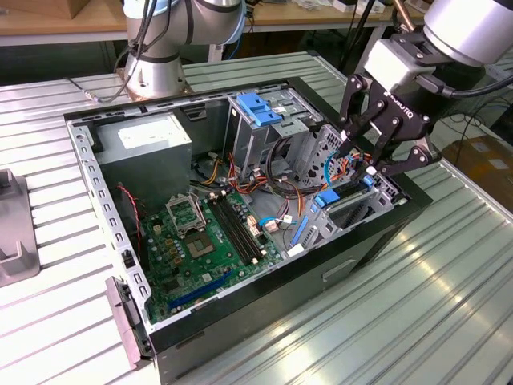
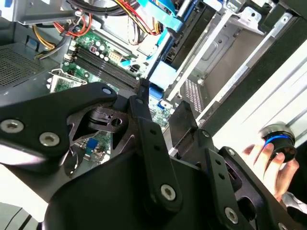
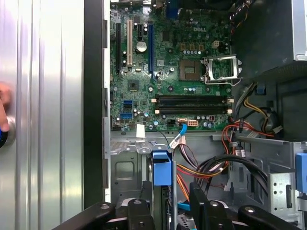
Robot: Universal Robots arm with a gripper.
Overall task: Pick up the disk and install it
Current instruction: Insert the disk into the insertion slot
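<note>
One arm [image 1: 469,28] reaches in from the exterior view's right and tips its wrist down over the open computer case [image 1: 264,321], which lies on its side on your ribbed metal counter [image 1: 449,305]. The hand [image 1: 357,160] hangs low over the drive cage [image 1: 365,212] at the case's end on the exterior view's right, fingers aimed down into it. You can see those fingers standing apart, released and clamped on nothing.

The disk [image 3: 162,173] sits edge-up in that cage, directly beneath the hand. In the first wrist view its bright blue rail lies in the gap between the two black fingers [image 3: 199,206], with some space on either side. Whether a fingertip touches the rail you cannot tell. The motherboard [image 1: 200,241] lies well apart from the hand, across the middle of the case, and the grey power-supply box [image 1: 148,140] sits at the far corner near the arm's base [image 1: 156,56].

Much of the disk is hidden from you: the cage walls cover its flat faces, so how deep it sits cannot be judged. Bundled cables [image 3: 211,167] crowd the space beside it. The hand's own linkage blocks most of the second wrist view, where a person's fingers [image 2: 256,153] rest on a blue-ringed knob [image 2: 279,140] outside the case
</note>
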